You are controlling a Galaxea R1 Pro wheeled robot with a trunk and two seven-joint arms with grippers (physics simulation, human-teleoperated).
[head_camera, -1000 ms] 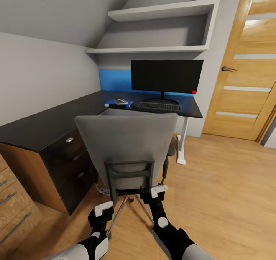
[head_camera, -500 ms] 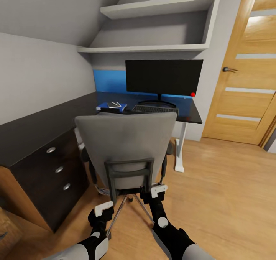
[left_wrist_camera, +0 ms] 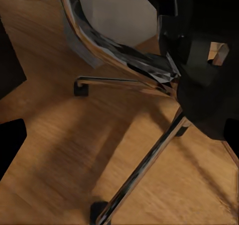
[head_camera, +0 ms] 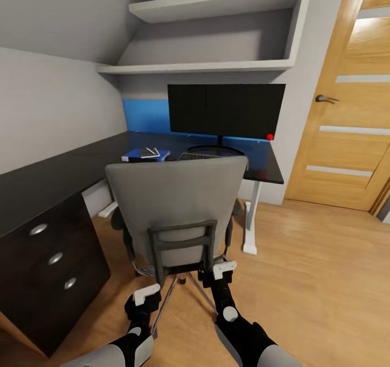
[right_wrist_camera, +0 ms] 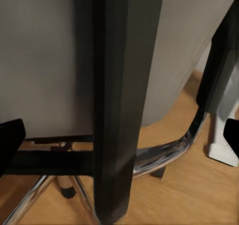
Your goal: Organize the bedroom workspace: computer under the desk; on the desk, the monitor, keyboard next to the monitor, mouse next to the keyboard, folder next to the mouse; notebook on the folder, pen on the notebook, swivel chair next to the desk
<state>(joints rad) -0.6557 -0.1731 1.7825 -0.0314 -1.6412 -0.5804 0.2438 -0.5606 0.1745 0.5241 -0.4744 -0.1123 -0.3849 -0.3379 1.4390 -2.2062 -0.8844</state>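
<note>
desk (head_camera: 65, 166) items set: monitor (head_camera: 226, 109), folder (head_camera: 144, 154) stack at 11 o'clock. your right gripper (head_camera: 214, 272) straddles swivel chair (head_camera: 176, 204) frame, jaws parted; left's state i cannot tell. chair unparked.

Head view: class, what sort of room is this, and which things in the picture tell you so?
Probably a home office corner. A black desk carries a wide monitor, a grey swivel chair faces it, and wall shelves hang beside a wooden door.

The head camera looks down from behind the chair (head_camera: 179, 204) toward the table (head_camera: 49, 177). Both wrist cameras sit very close behind that chair's back frame and chrome base (left_wrist_camera: 144, 170).
</note>
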